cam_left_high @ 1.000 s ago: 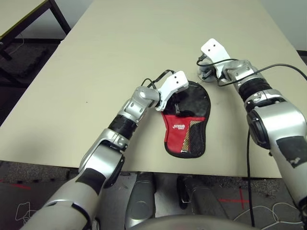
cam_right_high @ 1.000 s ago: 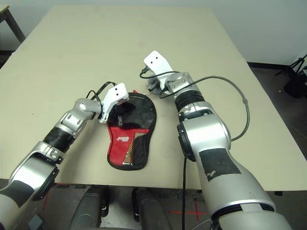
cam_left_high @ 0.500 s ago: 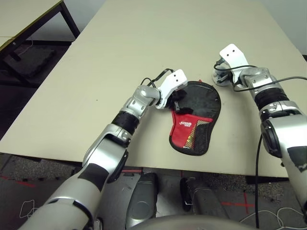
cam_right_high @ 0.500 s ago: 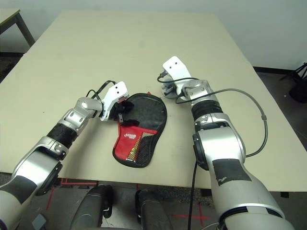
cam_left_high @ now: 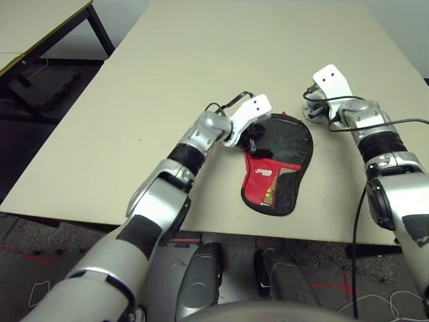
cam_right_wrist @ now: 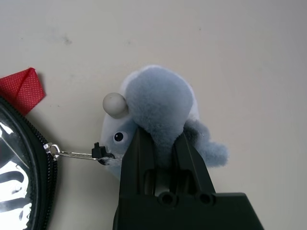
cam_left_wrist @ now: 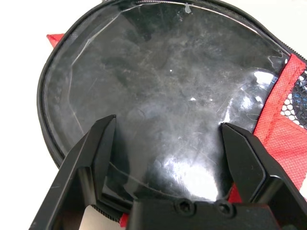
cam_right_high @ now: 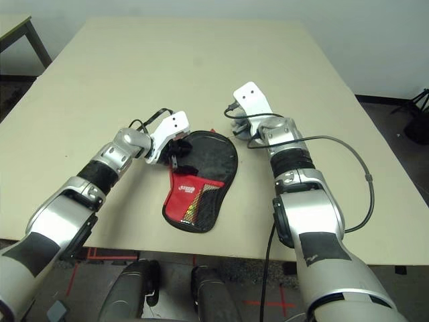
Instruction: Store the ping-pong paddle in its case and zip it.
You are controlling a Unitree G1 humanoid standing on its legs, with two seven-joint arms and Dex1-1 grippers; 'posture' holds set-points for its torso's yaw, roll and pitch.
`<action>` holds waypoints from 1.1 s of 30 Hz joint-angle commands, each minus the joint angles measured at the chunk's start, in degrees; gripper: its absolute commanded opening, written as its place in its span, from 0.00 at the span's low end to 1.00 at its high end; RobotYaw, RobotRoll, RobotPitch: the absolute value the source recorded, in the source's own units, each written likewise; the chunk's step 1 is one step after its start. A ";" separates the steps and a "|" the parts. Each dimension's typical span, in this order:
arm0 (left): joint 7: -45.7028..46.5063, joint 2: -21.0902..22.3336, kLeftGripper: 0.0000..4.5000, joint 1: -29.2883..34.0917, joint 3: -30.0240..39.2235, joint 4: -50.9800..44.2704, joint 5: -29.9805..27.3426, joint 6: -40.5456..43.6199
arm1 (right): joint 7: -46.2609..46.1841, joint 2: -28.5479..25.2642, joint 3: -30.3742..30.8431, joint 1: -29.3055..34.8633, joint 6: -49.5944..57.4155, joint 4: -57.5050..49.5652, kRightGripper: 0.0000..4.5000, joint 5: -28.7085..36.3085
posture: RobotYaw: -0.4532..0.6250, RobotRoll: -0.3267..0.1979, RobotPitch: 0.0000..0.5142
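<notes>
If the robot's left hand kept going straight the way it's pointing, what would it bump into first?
Probably the clear plastic face of the black-rimmed, paddle-shaped case; how close it is, I can't tell.

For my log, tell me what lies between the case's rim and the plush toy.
A metal zipper pull with a black clip, seen in the right wrist view.

The plush toy (cam_right_wrist: 158, 103) lies right of the case (cam_left_high: 285, 168) on the table (cam_left_high: 194, 74).

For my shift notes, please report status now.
Left gripper open over case. Right gripper shut on grey plush, zipper pull attached. Nothing seen blocking.
</notes>
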 commanded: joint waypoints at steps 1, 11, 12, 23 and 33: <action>1.36 -2.40 1.00 1.21 -0.82 5.39 2.49 -0.90 | -1.15 -1.07 -0.67 2.04 2.51 -1.22 0.04 -0.18 | 0.41 0.62 0.29; 1.51 -3.69 1.00 3.32 -2.64 10.41 8.04 0.73 | -1.33 -2.88 -0.43 4.76 5.41 -5.84 0.04 -0.80 | 0.40 0.62 0.32; 1.38 -3.81 1.00 3.48 -2.49 10.43 8.12 1.06 | -1.39 -3.25 -0.40 5.29 5.66 -6.70 0.04 -0.93 | 0.40 0.62 0.32; -0.24 -3.90 1.00 5.27 -2.68 9.34 8.34 1.85 | 0.79 -12.09 -1.94 18.28 12.53 -31.67 0.04 -1.68 | 0.40 0.62 0.37; -0.38 -4.43 1.00 5.08 -2.51 9.22 8.34 1.49 | 10.58 -23.67 -5.83 35.80 30.63 -66.28 0.04 1.94 | 0.36 0.62 0.39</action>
